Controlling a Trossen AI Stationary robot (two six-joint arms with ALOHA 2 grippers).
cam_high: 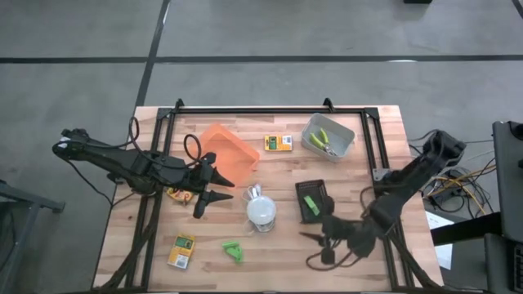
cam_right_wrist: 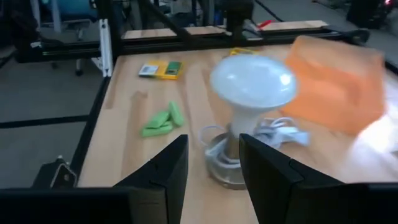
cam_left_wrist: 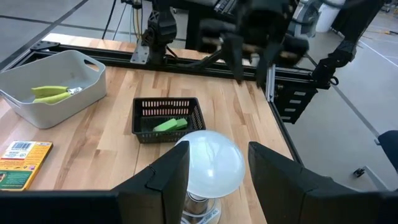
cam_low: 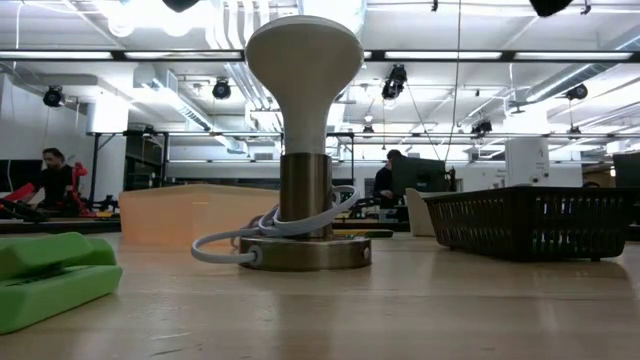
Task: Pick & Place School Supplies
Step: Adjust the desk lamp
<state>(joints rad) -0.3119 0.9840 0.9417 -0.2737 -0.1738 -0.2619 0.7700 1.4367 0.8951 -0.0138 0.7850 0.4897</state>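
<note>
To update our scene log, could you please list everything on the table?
Printed cardboard boxes: two, yellow-and-green; far centre, near left.
Stubby chunks: two, bright green; one near centre, one in the basket.
Handled tools: count unclear, yellow-green; in the bin.
Plastic tray: one, orange; far left of centre.
Plastic bin: one, grey; far right.
Mesh basket: one, black; right of centre.
Domed lamp: one, white; centre.
Left gripper: open, left of the lamp.
Right gripper: open, nearer than the basket.

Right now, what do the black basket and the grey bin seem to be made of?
The black basket looks like matte plastic mesh: light shows through its latticed walls. The grey bin looks like smooth moulded plastic, with solid walls, rounded corners and a cut-out handle. Neither is certain.
</note>
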